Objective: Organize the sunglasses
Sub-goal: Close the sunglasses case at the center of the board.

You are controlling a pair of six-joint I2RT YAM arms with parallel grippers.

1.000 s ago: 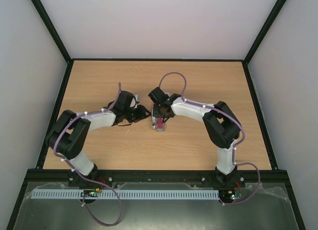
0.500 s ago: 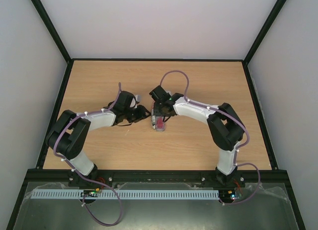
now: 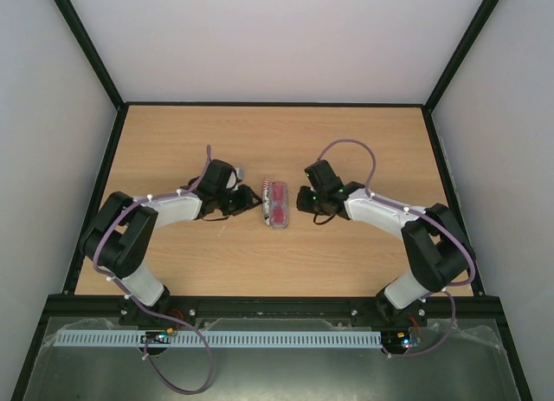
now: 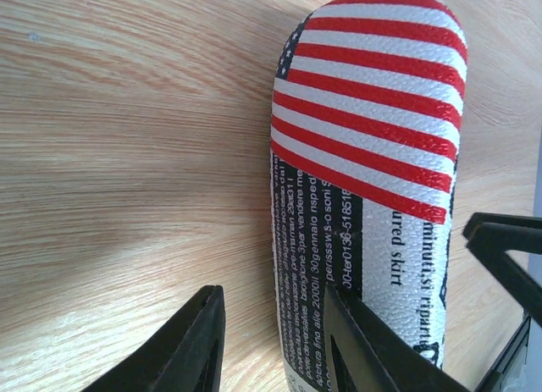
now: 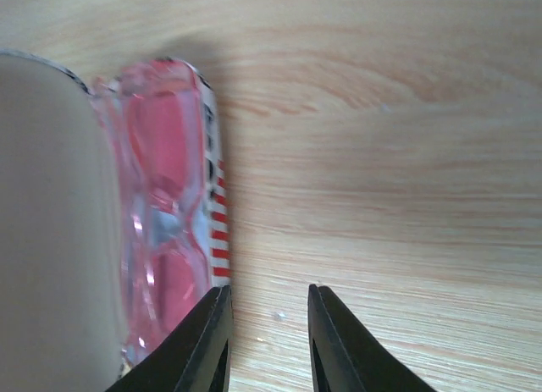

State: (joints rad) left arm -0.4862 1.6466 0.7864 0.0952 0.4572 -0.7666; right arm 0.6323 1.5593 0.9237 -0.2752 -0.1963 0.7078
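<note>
The sunglasses (image 3: 280, 207) lie in the open case (image 4: 364, 155) mid-worktop (image 3: 173, 141); I'd say only closing remains. The right gripper (image 5: 269, 292) sits alongside, slightly parted, empty. I cannot tell whether the left gripper (image 4: 273, 297) grips the case.

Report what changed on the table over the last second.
The right gripper drew back to the right, off the red-tinted sunglasses, which now lie uncovered in the oblong flag-patterned case. Its fingers are open and empty. The left gripper, case and sunglasses stayed put.
</note>
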